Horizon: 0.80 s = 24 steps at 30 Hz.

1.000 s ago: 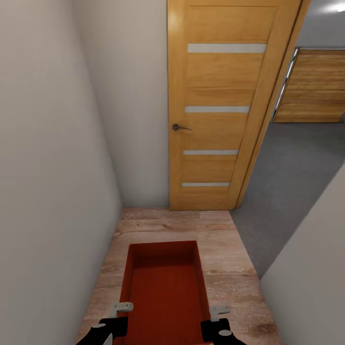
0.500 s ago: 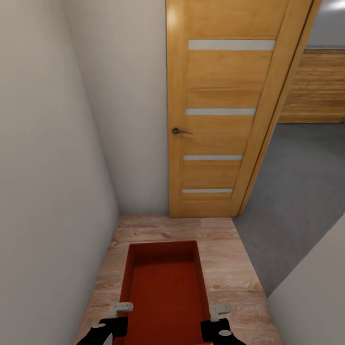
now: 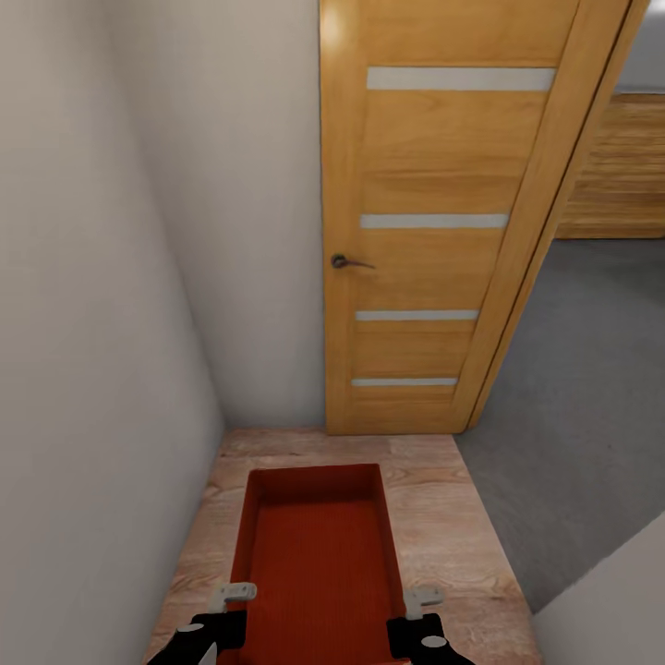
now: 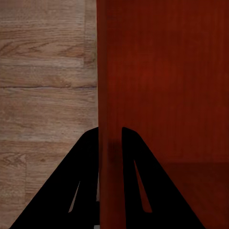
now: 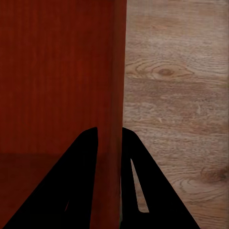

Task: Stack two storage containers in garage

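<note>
Closer now, the door (image 3: 420,231) looms larger upper right as I roll toward grey floor (image 3: 582,406), left gripper (image 4: 110,138) and right gripper (image 5: 109,138) both clamping the bin (image 3: 319,554) lower centre

black grippers (image 3: 320,600) — pale grey finger brackets (image 3: 233,594)

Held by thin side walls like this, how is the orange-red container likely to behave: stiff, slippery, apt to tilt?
The storage container probably stays stiff: its walls look straight. Smooth thin walls may slip between the left gripper and right gripper. Held near one end, its far end might sag.
</note>
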Motion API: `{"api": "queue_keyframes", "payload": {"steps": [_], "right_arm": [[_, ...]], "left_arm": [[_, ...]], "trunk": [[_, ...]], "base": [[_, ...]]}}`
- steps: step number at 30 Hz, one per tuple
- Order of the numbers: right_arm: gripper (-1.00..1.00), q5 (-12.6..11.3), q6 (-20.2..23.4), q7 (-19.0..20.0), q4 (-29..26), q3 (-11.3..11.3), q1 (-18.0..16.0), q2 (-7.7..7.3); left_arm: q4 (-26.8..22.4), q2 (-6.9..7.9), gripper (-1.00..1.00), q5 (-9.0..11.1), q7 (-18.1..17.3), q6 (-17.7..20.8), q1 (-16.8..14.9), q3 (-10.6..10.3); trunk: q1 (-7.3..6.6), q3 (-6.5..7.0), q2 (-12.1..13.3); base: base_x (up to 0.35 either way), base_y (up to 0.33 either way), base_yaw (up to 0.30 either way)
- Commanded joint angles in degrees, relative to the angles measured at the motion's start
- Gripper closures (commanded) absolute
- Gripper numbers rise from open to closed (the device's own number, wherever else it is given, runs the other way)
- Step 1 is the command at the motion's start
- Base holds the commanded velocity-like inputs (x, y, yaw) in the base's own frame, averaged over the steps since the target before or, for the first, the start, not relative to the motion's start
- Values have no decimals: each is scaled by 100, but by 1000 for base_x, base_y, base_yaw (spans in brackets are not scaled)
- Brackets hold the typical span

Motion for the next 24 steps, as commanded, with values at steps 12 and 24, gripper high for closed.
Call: {"api": "queue_keyframes", "payload": {"steps": [12,24], "right_arm": [[100,-110,-27,-30,67,-53,-5,-107],[100,-110,-19,-30,68,-53,-5,-101]], "left_arm": [[-49,11,100,-70,58,17,-1,16],[-54,10,100,-76,59,8,-1,20]], "trunk": [[4,-6,-4],[4,-6,-4]], "base": [[323,0,0],[38,0,-212]]}}
